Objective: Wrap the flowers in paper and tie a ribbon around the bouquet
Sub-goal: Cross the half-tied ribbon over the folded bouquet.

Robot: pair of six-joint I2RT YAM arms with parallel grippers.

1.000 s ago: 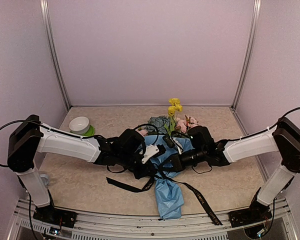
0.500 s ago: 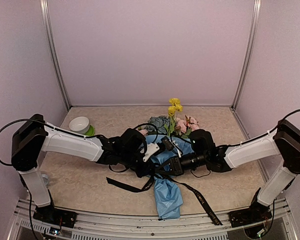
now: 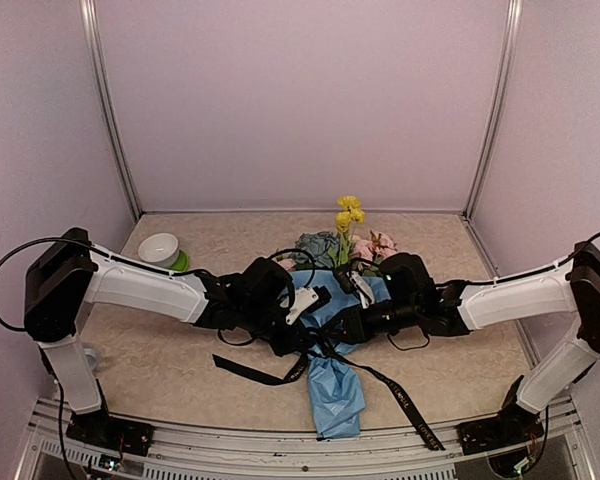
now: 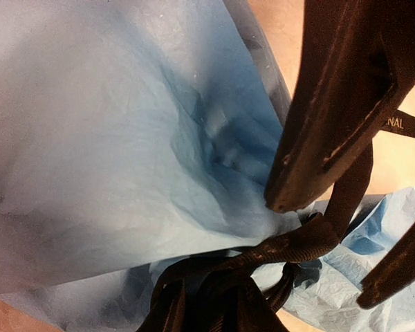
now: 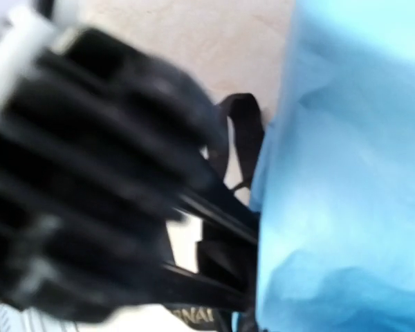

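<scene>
The bouquet lies lengthwise mid-table: the flowers (image 3: 352,212) point at the back wall and the light-blue paper (image 3: 336,392) cone reaches toward the front edge. The black ribbon (image 3: 405,400) crosses the cone's waist, with one tail to the left and one to the right. My left gripper (image 3: 302,335) is at that crossing; up close its fingers (image 4: 318,138) stand apart, with the ribbon (image 4: 290,249) bunched in a twist against the paper (image 4: 90,138) and one strand running between them. My right gripper (image 3: 338,325) is beside it from the right; its blurred view shows two dark bars apart, the paper (image 5: 346,173) and the lettered ribbon (image 5: 194,317).
A white bowl (image 3: 158,247) on a green saucer (image 3: 184,263) stands at the back left. Booth walls close in three sides, and a metal rail (image 3: 280,440) runs along the front edge. Both forearms lie low across the table's middle.
The right gripper's jaws have come apart and its arm has shifted slightly rightward. The left arm and the bouquet have barely moved.
</scene>
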